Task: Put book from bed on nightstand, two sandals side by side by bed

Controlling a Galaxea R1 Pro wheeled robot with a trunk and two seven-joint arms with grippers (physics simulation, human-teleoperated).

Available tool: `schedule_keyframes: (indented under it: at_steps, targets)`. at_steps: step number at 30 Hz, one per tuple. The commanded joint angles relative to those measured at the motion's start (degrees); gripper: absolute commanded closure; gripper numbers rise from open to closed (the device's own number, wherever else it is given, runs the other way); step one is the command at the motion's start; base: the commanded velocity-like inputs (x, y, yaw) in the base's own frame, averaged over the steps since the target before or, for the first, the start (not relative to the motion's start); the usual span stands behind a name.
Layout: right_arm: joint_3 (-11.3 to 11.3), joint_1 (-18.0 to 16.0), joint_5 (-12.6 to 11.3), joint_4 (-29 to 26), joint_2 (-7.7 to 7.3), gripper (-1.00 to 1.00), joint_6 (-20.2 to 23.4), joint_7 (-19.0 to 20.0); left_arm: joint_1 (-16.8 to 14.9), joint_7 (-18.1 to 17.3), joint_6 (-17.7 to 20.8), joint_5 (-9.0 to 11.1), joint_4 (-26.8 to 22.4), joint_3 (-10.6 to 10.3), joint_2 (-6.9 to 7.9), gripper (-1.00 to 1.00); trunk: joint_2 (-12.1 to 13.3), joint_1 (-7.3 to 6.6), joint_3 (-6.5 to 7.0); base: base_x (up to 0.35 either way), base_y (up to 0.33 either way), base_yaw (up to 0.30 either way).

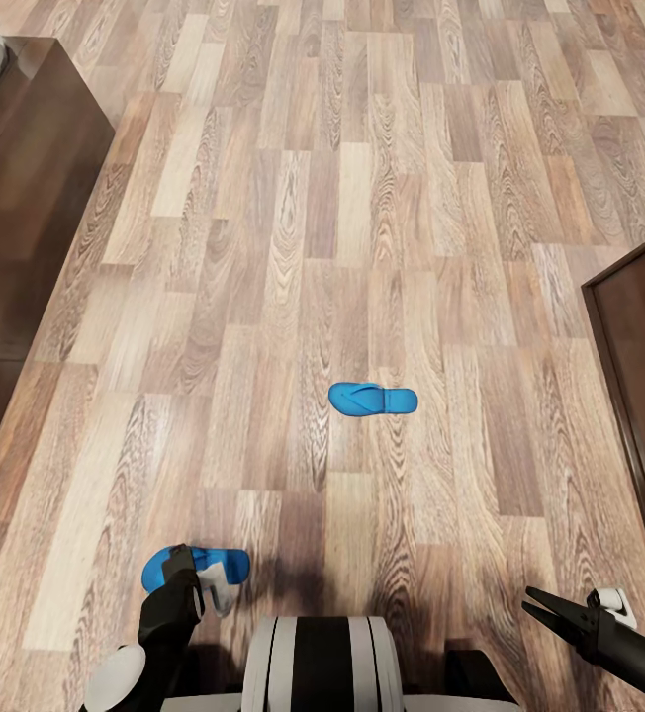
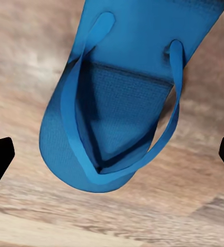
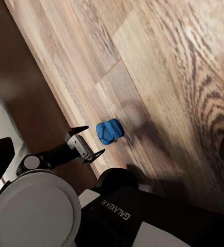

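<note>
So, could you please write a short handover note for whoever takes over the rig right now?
Left gripper: open, over the near sandal, fingertips on either side, nothing gripped.
Right gripper: open, empty, low at the robot's right.
Far sandal: lying alone on the plank floor ahead, well apart from the near one.
Done: nothing confirmed; the book's state is unknown.
Left: grasp the near sandal, set both side by side next to the bed, check the book.
</note>
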Motion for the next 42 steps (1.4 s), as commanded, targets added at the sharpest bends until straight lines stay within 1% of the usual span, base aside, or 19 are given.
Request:
schedule_keyframes:
  at_steps: [1, 5, 10, 13, 16, 32, 39, 42]
  targets:
    - [0.0, 0.0, -0.2, 0.0, -0.01, -1.00, 0.4, 0.0, 0.0, -0.4, 0.2, -0.4, -0.1, -0.1, 0.00, -1.00, 0.0, -0.01, -0.03, 0.000, 0.000, 0.000]
    - [0.0, 0.0, -0.2, 0.0, -0.01, -1.00, 0.4, 0.0, 0.0, 0.5, 0.2, -0.5, -1.3, -0.1, 0.06, -1.00, 0.0, -0.01, -0.03, 0.000, 0.000, 0.000]
    - [0.0, 0.0, -0.2, 0.0, 0.00, -1.00, 0.4, 0.0, 0.0, 5.6, 0.2, -0.5, -1.6, -0.1, 0.03, -1.00, 0.0, -0.01, -0.03, 0.000, 0.000, 0.000]
    - [0.0, 0.0, -0.2, 0.0, 0.02, -1.00, 0.4, 0.0, 0.0, 6.8, 0.2, -0.5, -1.5, -0.1, 0.01, -1.00, 0.0, -0.01, -0.03, 0.000, 0.000, 0.000]
    - [0.0, 0.0, -0.2, 0.0, 0.03, -1.00, 0.4, 0.0, 0.0, 7.1, 0.2, -0.5, -1.3, -0.1, 0.00, -1.00, 0.0, -0.01, -0.03, 0.000, 0.000, 0.000]
    - [0.0, 0.0, -0.2, 0.0, -0.01, -1.00, 0.4, 0.0, 0.0, 7.2, 0.2, -0.6, -1.2, -0.1, 0.00, -1.00, -0.2, 0.40, -3.57, 0.000, 0.000, 0.000]
    - [0.0, 0.0, -0.2, 0.0, -0.01, -1.00, 0.4, 0.0, -0.1, 7.2, 0.2, -0.6, -1.1, -0.1, 0.00, -1.00, -0.2, 0.40, -3.57, 0.000, 0.000, 0.000]
    - [0.0, 0.0, -0.2, 0.0, -0.01, -1.00, 0.4, 0.0, 0.0, 7.2, 0.2, -0.6, -1.1, -0.1, 0.00, -1.00, -0.3, 0.48, -4.24, 0.000, 0.000, 0.000]
